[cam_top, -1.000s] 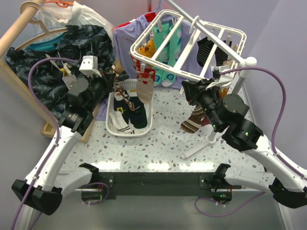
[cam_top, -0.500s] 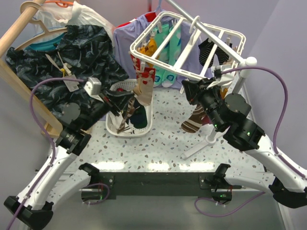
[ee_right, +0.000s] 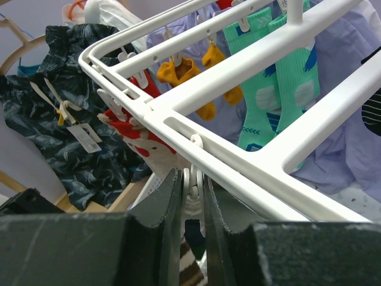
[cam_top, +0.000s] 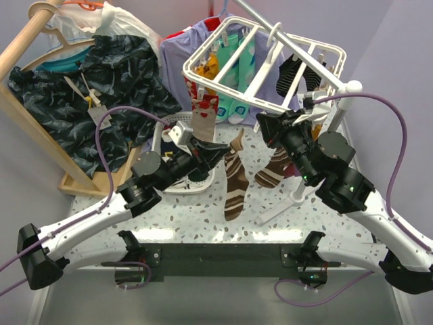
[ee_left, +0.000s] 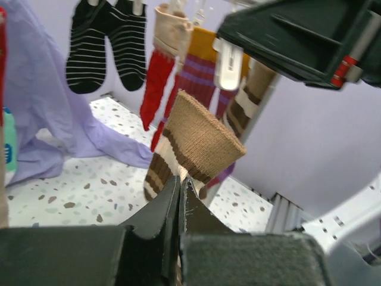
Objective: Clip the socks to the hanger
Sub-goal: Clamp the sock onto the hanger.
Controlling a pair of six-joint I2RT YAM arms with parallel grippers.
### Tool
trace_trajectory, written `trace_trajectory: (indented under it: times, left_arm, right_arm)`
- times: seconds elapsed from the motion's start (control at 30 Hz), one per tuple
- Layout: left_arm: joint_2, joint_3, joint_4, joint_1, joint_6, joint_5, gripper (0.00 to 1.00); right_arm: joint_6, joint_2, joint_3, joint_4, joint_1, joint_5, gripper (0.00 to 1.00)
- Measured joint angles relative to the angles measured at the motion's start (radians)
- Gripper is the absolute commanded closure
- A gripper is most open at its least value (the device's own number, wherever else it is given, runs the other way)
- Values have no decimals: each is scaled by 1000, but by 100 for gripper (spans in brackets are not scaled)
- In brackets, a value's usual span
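We've got the left gripper (cam_top: 222,152) clenched on a brown striped sock (cam_top: 232,179), pinching it just below the cuff. From overhead the sock dangles free over the speckled table (cam_top: 203,220). Its long axis runs almost straight down the picture, cuff up at the fingers, toe toward the arm bases. It hangs in front of the hanger (cam_top: 264,68), below its near rail and not touching it.

On the left wrist camera, the ribbed cuff (ee_left: 202,137) pokes up past the closed left gripper (ee_left: 180,187) and leans to the right.

Over to the right gripper (cam_top: 265,125), tucked under the hanger's near rail. Its wrist view shows the gripper (ee_right: 191,176) closed on a small white clip (ee_right: 193,193) dangling from the bar (ee_right: 232,167). A second brown striped sock (cam_top: 274,169) hangs just below, toe slanting down-left. We can't tell what holds it.
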Motion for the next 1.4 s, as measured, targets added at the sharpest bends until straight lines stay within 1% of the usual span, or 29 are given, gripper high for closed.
trace_trajectory:
  times: [0.2,0.33,0.57,1.4]
  left_arm:
    - [68,0,95,-31,-28,-109,100]
    - [111,0,142,-60,-43,-143,100]
    - [164,3,174,-67,-45,-187,100]
    - [222,77,220,-87,-61,-219,100]
  right_arm:
    - [10,-2,0,0,0,1,94]
    - [16,-2,0,1,0,1,94]
    - [26,-2,0,3,0,0,94]
    - [56,-2,-24,47,0,0,94]
